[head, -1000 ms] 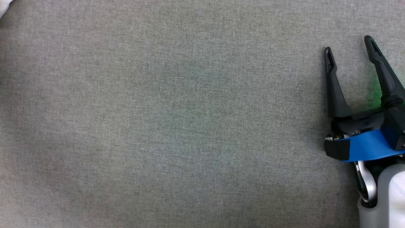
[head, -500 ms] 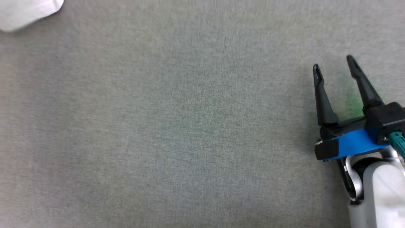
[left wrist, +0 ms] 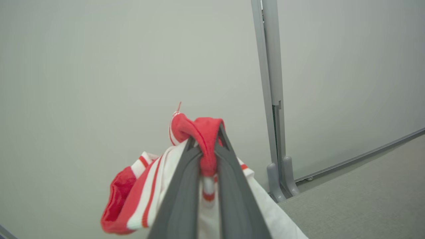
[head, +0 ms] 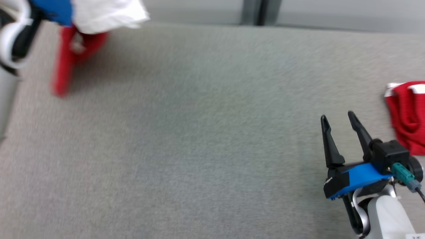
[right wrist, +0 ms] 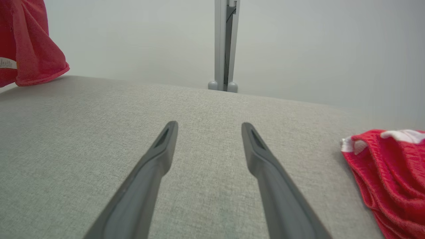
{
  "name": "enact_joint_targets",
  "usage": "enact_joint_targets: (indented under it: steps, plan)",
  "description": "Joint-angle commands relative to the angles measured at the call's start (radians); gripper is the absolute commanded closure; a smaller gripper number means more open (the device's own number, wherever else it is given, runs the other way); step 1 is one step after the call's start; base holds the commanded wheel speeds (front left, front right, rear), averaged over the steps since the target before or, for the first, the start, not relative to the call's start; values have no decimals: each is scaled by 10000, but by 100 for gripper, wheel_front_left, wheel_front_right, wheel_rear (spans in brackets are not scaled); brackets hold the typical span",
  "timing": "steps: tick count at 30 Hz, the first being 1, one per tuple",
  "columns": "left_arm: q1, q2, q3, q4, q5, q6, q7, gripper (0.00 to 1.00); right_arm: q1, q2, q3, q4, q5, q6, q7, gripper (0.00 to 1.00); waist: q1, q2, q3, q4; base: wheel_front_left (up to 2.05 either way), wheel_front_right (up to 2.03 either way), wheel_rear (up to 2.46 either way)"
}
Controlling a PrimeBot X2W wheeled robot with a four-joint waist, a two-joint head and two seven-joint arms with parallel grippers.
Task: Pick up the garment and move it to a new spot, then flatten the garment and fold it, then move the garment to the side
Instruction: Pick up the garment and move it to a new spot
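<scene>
Hanging over the surface's (head: 199, 132) far left corner, the garment (left wrist: 139, 189) is clamped in the left gripper (left wrist: 206, 136); the right gripper (head: 337, 116), spread apart, is near the right edge.

- garment (left wrist: 196, 127): soft matt cloth, knit-looking at the red edge
- table (head: 199, 139): covered in grey woven fabric, matt, a bit coarse
- right gripper fingers (right wrist: 156, 159): dark matt plastic, smooth
- red bundle (right wrist: 391, 172): bumpy, mesh-like knit is seen
</scene>
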Motion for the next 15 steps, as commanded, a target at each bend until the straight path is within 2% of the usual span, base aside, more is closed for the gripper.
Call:
enact_joint_targets:
  steps: [1, 6, 9, 15]
  plan:
    - [74, -231, -103, -294, -101, 2, 129, 100, 164, 5, -23, 206, 113, 1, -114, 0, 2, 0, -1014, -882, 0, 0, 0]
    - [-137, -962, -58, -1124, -512, 296, 441, 100, 304, 4, -152, 701, 401, 1, -408, 0, 2, 0, -1576, -1245, 0, 0, 0]
    - [126, -1206, 55, -1437, -726, 671, 438, 100, 391, 4, -267, 878, 480, 1, -556, 0, 2, 0, -1656, -1344, 0, 0, 0]
    - [2472, -1564, 288, -1637, -1445, 1596, -210, 100, 517, 6, -607, 1178, 617, 1, -773, 0, 2, 0, -1557, -1270, 0, 0, 0]
